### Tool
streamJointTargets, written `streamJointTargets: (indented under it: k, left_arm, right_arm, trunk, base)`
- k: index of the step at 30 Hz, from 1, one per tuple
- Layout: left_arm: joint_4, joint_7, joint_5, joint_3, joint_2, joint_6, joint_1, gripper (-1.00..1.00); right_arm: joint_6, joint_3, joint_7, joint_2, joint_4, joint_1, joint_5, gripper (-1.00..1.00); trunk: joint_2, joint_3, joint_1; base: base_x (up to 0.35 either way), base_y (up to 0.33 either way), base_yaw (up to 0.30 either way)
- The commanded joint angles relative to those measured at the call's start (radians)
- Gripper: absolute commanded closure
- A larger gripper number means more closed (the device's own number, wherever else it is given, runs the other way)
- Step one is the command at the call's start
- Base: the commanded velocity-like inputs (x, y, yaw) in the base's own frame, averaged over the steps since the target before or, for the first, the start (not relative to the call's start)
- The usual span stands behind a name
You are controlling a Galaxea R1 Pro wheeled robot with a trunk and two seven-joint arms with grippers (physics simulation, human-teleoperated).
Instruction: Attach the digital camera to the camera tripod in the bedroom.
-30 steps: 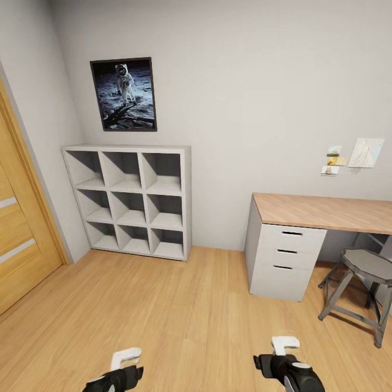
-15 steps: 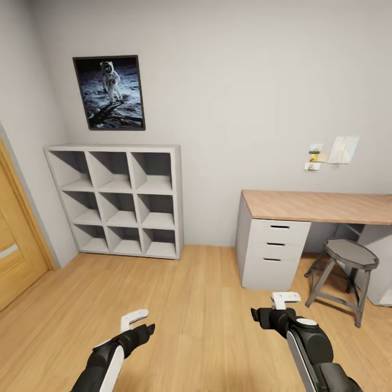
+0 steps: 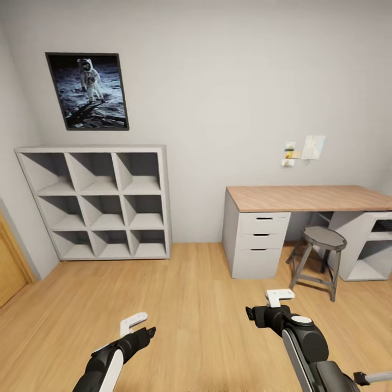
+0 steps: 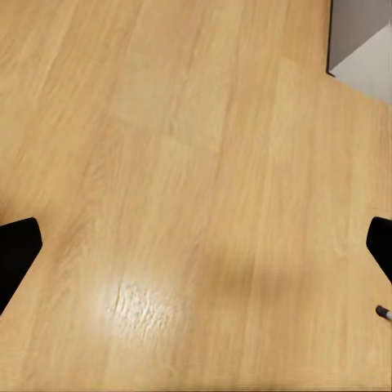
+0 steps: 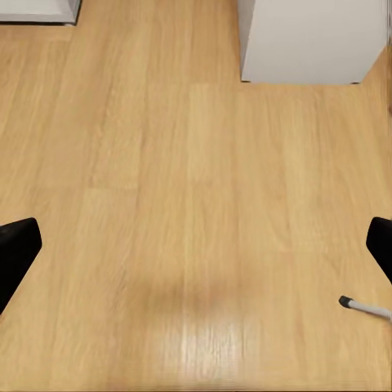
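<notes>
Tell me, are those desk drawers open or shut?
Shut: all three drawers sit flush with the white desk front, only their dark handle slots showing.

White walls, wood floor point(image 3: 190, 305), grey cube shelf point(image 3: 98, 202), desk point(image 3: 305, 198) with a stool point(image 3: 318, 256).

Light honey-wood floor point(image 3: 190, 294) showing plank grain. Grey cube shelf point(image 3: 98, 201); walls point(image 3: 218, 81) reading pale grey. Tabletop point(image 3: 305, 197) showing warm wood over white drawers point(image 3: 256, 245). Stool point(image 3: 318, 256) dark grey. Black-framed moon poster point(image 3: 87, 91).
</notes>
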Motion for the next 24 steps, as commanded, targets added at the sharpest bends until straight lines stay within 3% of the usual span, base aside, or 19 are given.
streamJointTargets:
  k: [1,6,14,19,20,22,24]
  left_arm:
    - [-0.001,0.005,0.010,0.001,-0.001,0.005,0.000,-1.00]
    - [0.006,0.005,0.005,-0.007,-0.002,0.005,0.000,-1.00]
    - [0.007,0.013,0.001,-0.071,-0.002,0.005,0.000,-1.00]
    - [0.007,0.034,0.004,-0.086,-0.005,0.005,0.000,-1.00]
    - [0.007,0.044,0.004,-0.095,-0.007,0.005,0.000,-1.00]
    - [0.008,0.049,0.005,-0.109,-0.008,0.005,0.000,-1.00]
    - [0.008,0.054,0.005,-0.156,-0.009,0.005,0.000,-1.00]
  right_arm:
    - [0.005,0.001,-0.001,0.000,-0.001,-0.001,-0.001,-1.00]
    - [0.005,0.004,-0.001,-0.002,-0.005,0.005,0.000,-1.00]
    - [0.010,-0.005,-0.001,-0.013,-0.010,0.023,0.002,-1.00]
    - [0.015,-0.015,-0.001,-0.017,-0.010,0.071,0.002,-1.00]
    - [0.016,-0.032,-0.001,-0.021,-0.011,0.115,0.002,-1.00]
    - [0.016,-0.041,-0.001,-0.027,-0.010,0.139,0.002,-1.00]
    - [0.017,-0.062,-0.001,-0.062,-0.011,0.175,0.002,-1.00]
  trunk:
    - [-0.001,-0.001,0.000]
    - [-0.001,-0.001,0.000]
    - [-0.001,-0.001,0.000]
    - [-0.001,-0.001,0.000]
    - [-0.001,-0.001,0.000]
    - [-0.001,-0.001,0.000]
    - [-0.001,-0.001,0.000]
  base:
    - [-0.105,0.300,-0.264]
    - [-0.106,0.301,-0.264]
    - [-0.120,0.301,-0.264]
    - [-0.167,0.294,-0.265]
    - [-0.205,0.273,-0.265]
    - [-0.215,0.264,-0.265]
    - [-0.184,0.188,-0.265]
